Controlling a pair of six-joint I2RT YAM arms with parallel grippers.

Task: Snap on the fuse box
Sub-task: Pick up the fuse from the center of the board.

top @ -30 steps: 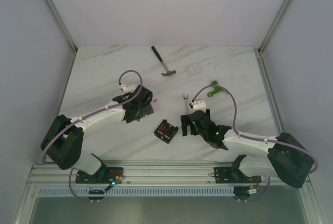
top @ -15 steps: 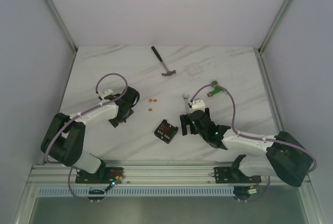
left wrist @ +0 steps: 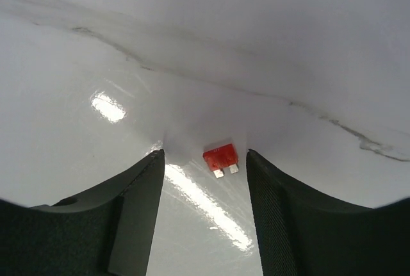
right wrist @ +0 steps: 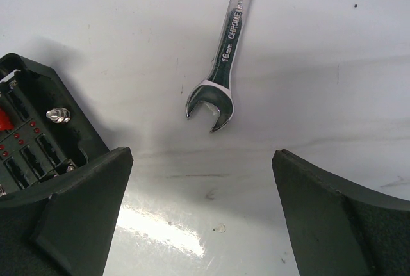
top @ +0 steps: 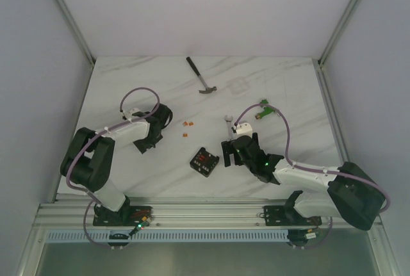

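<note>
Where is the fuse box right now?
In the top view the fuse box sits front and centre, just left of the right gripper, nearer the arm bases than the loose orange fuses.

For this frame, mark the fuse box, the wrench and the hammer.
fuse box (top: 204, 161): top external view, middle of its fuse rows.
wrench (right wrist: 232, 32): right wrist view, on the shaft's lettering.
hammer (top: 196, 72): top external view, on the handle.

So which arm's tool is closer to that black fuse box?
Right. Its tool sits just beside the fuse box; the left tool hovers farther off, over a loose red fuse.
</note>
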